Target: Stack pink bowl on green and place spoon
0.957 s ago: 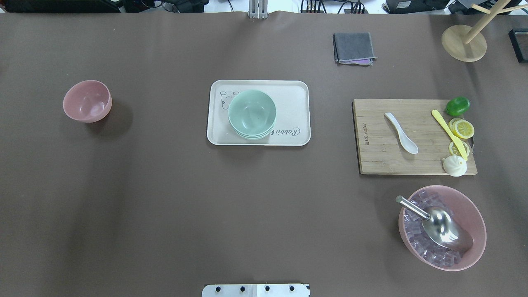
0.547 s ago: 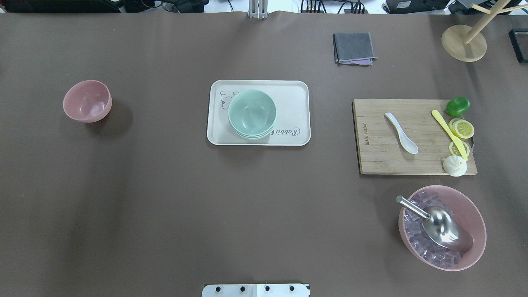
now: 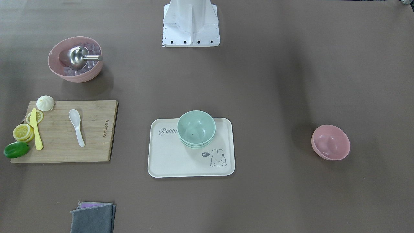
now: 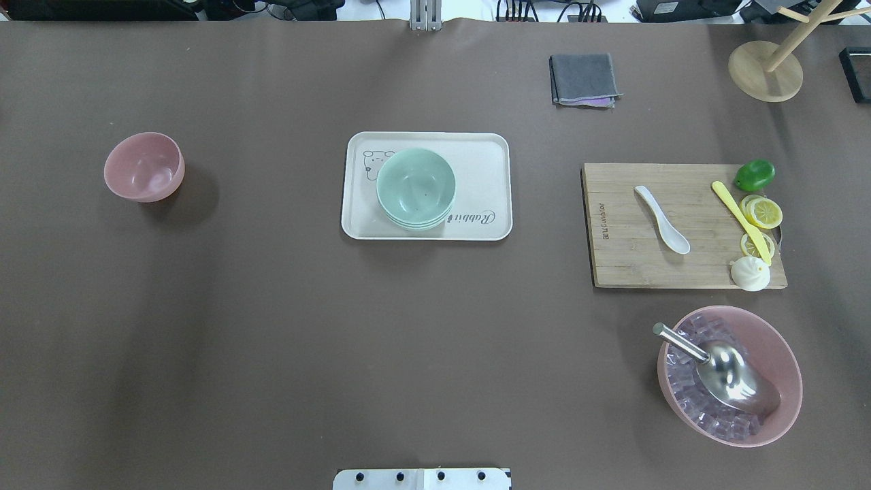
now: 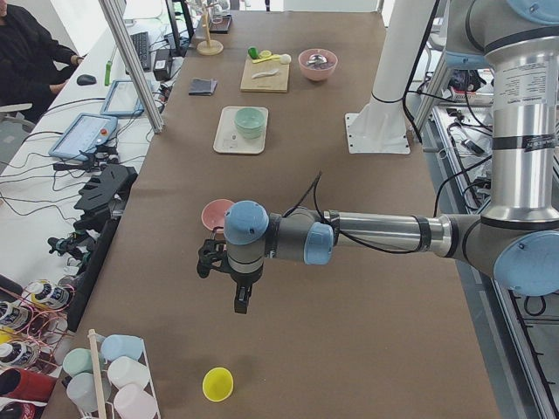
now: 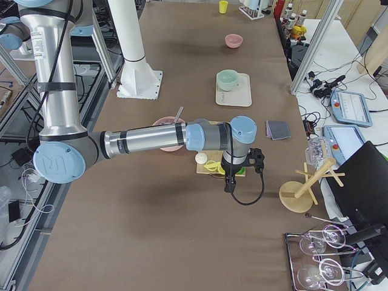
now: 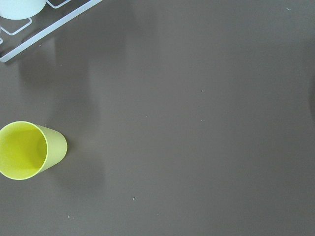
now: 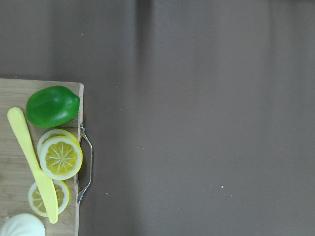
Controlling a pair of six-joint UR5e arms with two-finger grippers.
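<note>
The small pink bowl stands alone on the brown table at the left in the top view, at the right in the front view. The mint-green bowls sit nested on a cream tray at the centre. The white spoon lies on a wooden cutting board at the right. My left gripper shows only in the exterior left view, hanging above the table nearer than the pink bowl. My right gripper shows only in the exterior right view, beyond the board's end. I cannot tell whether either is open.
A larger pink bowl holds ice cubes and a metal scoop. A yellow knife, lemon slices, a lime and a bun are on the board. A grey cloth and a wooden stand are at the back. A yellow cup stands at the table's left end.
</note>
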